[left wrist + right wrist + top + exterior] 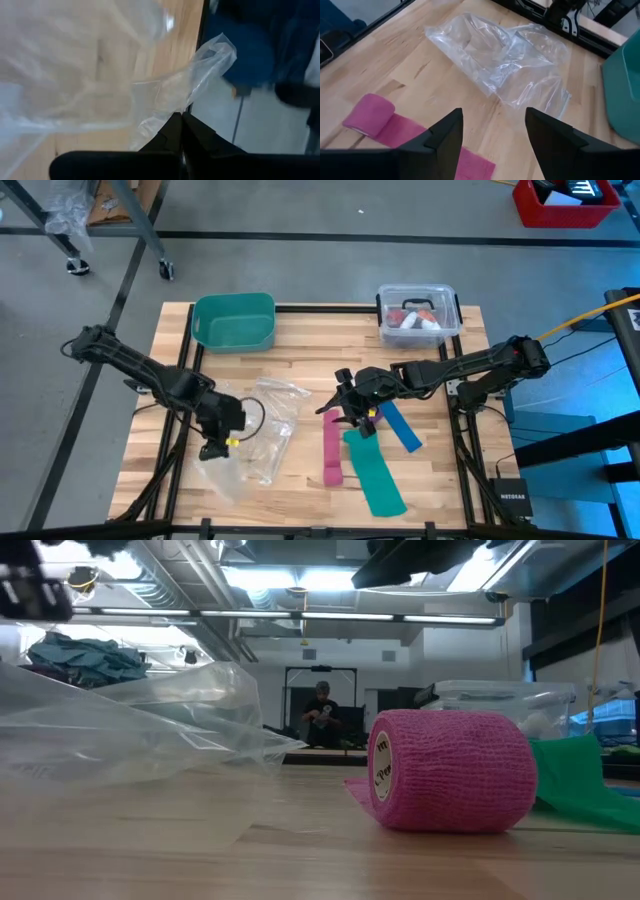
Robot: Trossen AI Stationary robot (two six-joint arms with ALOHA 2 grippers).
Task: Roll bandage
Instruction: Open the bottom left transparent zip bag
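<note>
At table centre, right gripper (355, 415) hovers over the far end of the bandage (332, 448); jaws wide apart, nothing between them; the wrist view confirms the empty gap (494, 117). Bandage lies on the wood as a pinkish-mauve band, one end already wound into a stubby roll (450, 770), flat tail trailing from it (465, 165); teal strip (375, 475) just beside it, blue strip (403, 427) on the far side of the gripper. Left gripper (215, 442) sits well apart at the left of the table, fingers pressed together on an edge of the clear plastic bag (165, 95).

Step in hand, as judged: move the clear plastic bag with the left gripper while the right arm stays still. Notes for winding the bandage well: approach the roll across its width, not the loose tail; close gently, the fabric looks soft and would crush; keep the roll square to the tail so the layers stack evenly; avoid snagging the teal strip alongside; left arm should keep the bag clear of the work.
</note>
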